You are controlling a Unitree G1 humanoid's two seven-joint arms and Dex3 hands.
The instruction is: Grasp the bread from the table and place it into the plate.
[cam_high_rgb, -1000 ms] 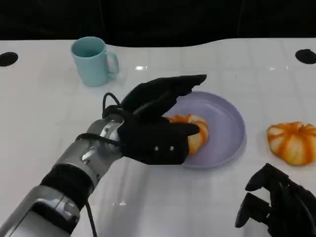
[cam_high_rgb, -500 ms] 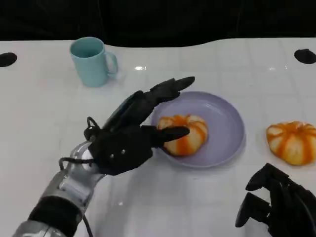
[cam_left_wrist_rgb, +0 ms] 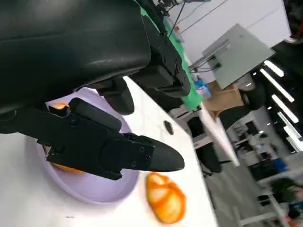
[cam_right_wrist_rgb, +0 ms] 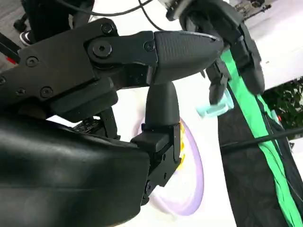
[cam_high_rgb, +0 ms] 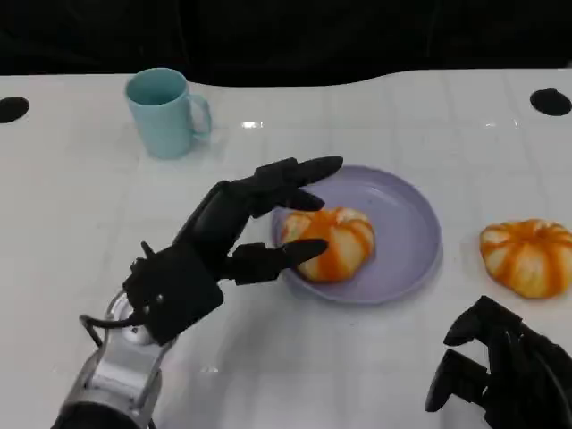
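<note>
The left hand [cam_high_rgb: 210,264] hangs with its fingers spread and nothing held, its fingertips just at the near-left side of the bread [cam_high_rgb: 328,242], which lies inside the plate [cam_high_rgb: 407,223], left of the plate's middle; the right hand [cam_high_rgb: 500,371] sits low, well to the near-right of the plate, fingers curled in on nothing. By the look of it the placing is done, with only the left arm's retreat left, though a second bread [cam_high_rgb: 525,257] lies on the table to the right of the plate. The bread in the plate is a round, ribbed bun, dome up, so it has no clear long axis or pointing end.
</note>
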